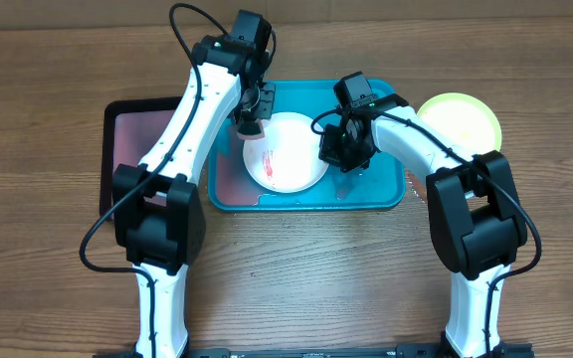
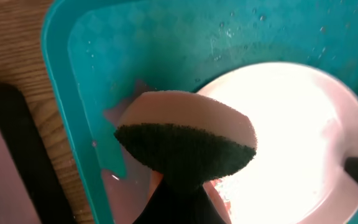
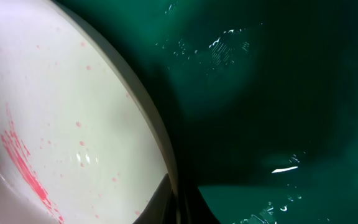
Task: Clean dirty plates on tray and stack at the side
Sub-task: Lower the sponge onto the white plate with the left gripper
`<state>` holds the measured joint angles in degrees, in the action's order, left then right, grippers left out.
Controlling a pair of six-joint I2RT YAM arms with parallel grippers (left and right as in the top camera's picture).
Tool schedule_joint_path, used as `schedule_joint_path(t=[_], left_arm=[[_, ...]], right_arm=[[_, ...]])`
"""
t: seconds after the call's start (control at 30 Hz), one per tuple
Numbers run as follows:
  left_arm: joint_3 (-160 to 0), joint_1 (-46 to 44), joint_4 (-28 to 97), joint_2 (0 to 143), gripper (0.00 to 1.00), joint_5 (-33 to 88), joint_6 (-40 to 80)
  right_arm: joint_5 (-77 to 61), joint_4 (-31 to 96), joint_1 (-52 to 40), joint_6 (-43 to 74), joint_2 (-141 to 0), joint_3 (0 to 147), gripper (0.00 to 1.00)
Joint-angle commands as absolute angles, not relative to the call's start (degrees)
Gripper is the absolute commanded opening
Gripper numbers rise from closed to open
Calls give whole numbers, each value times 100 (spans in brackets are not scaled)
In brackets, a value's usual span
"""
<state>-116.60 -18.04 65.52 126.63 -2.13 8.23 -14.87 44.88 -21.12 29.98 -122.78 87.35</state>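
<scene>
Left tool (image 1: 252,117): closed tight on a sponge (image 2: 185,140), which sticks out past its tips.
Sponge: bent into an arc, with the dark green scrub face toward the wrist camera and the pale pink face behind it. Its long axis runs crosswise to the tool's fingers.
Right tool (image 1: 336,151): closed, pinching the near rim of the white plate (image 1: 286,149). Its tips show at the bottom edge of the right wrist view, one on each side of the rim.
White plate: face up between the two tools, inside the tray (image 1: 376,189). It is round, so it has no long axis. Cannot tell whether the pinched edge is lifted off the tray floor.
Smears (image 3: 23,162): red streak on the plate face with fine red specks around it, on the side of the plate away from the right tool. The streak's long axis runs obliquely to that tool's fingers.
Tray: under both tools, its long axis running from one tool to the other. Droplets (image 3: 229,46) lie on the floor beside the right tool.
Yellow-green plate (image 1: 461,119): on the desk (image 1: 316,268) outside the tray, on the outer side of the right tool and partly behind that arm.
Black tray (image 1: 142,134): on the outer side of the left tool, just beside the teal tray.
</scene>
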Motion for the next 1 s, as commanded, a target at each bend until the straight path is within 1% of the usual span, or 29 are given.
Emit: schedule_joint_path(t=[0.0, 0.23, 0.43, 0.67, 0.77, 0.83, 0.87, 0.97], left_arm=[[-11629, -1918, 6598, 13061, 4, -191, 266], [-11629, -2043, 6674, 13625, 4, 36, 270], [-11629, -2213, 6757, 13815, 4, 242, 126], [-11629, -2375, 7063, 13815, 4, 1745, -1142], [-11629, -2373, 7059, 13815, 4, 2023, -1282], [-11629, -2327, 6901, 13815, 4, 1916, -1039], [-11629, -2296, 6777, 13815, 4, 1706, -705], [-11629, -2171, 6331, 13815, 4, 545, 786]], right_arm=[[-1406, 4442, -2060, 2998, -12348, 8617, 4], [-1404, 4442, -2049, 2998, -12348, 8617, 4], [-1406, 4407, -2051, 2980, -12348, 8617, 4], [-1404, 4390, -2049, 2980, -12348, 8617, 4], [-1406, 4394, -2051, 2980, -12348, 8619, 4], [-1409, 4401, -2051, 2980, -12348, 8617, 4], [-1409, 4403, -2051, 2980, -12348, 8619, 4], [-1409, 4405, -2051, 2980, -12348, 8617, 4]])
